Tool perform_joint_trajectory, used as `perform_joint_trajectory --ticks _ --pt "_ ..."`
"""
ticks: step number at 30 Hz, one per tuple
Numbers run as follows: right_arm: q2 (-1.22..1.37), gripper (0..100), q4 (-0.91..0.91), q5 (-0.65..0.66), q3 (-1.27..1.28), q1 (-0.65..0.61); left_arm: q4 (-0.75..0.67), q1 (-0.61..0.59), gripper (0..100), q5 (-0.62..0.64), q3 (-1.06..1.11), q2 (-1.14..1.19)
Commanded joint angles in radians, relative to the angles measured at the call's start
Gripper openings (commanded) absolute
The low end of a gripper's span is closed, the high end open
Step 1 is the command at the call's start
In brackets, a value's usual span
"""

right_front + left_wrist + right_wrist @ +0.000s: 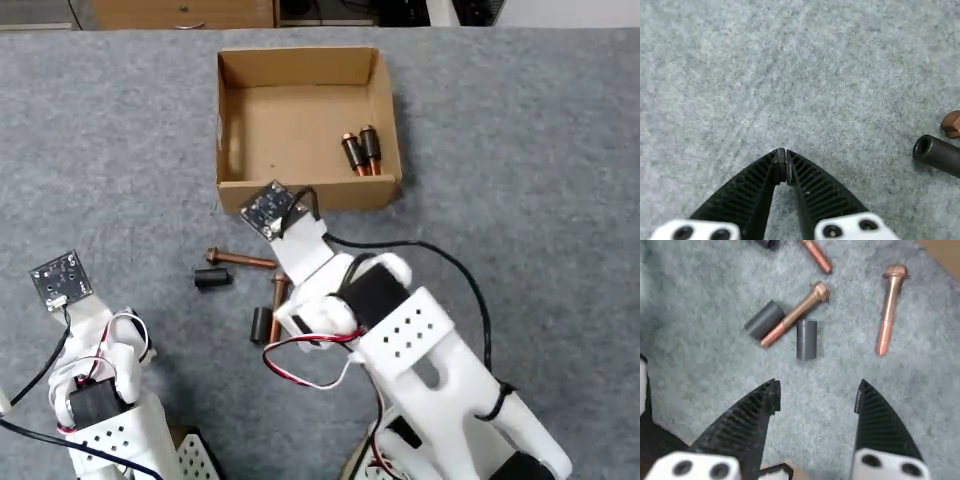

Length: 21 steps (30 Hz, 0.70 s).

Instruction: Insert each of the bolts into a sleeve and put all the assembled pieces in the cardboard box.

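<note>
In the high view, an open brown cardboard box [290,120] sits at upper centre. Two assembled pieces [361,152], copper-coloured bolts pushed into short black sleeves, lie in its lower right corner. Below the box, on the grey carpet [120,150], a loose copper-coloured bolt [240,259] lies just above a loose black cylindrical sleeve [212,277]. A second bolt [277,293] and a second sleeve [262,325] lie against the white right arm [400,330], which fills the lower centre. The white left arm [95,380] is at lower left.

In the left wrist view, the left gripper [781,165] has its fingers pressed together on nothing. It hangs over bare carpet, apart from a black sleeve [937,154] and a copper bolt head [952,124].

In the right wrist view, the right gripper [818,390] has its fingers spread wide and empty above three separate bolts [888,310] and several unfilled sleeves [806,339].

Judging by this, two pieces are finished. At least three bolts are not yet inserted or boxed.
</note>
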Motion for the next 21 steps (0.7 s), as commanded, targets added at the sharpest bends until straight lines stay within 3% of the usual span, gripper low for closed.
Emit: perform_joint_trajectory --ticks 1,10,16,21 --pt "-0.024 23.4 -0.103 0.003 0.056 -0.016 -0.011 0.008 2 0.005 0.011 0.002" --pt "-0.022 23.4 -0.292 0.006 0.225 -0.016 -0.009 0.023 2 0.005 0.011 0.004" --pt "-0.022 11.6 -0.35 0.008 0.254 -0.015 -0.009 0.025 2 0.005 0.011 0.004" --pt "-0.008 10.8 -0.377 0.005 0.254 -0.015 -0.009 0.025 2 0.005 0.011 0.004"
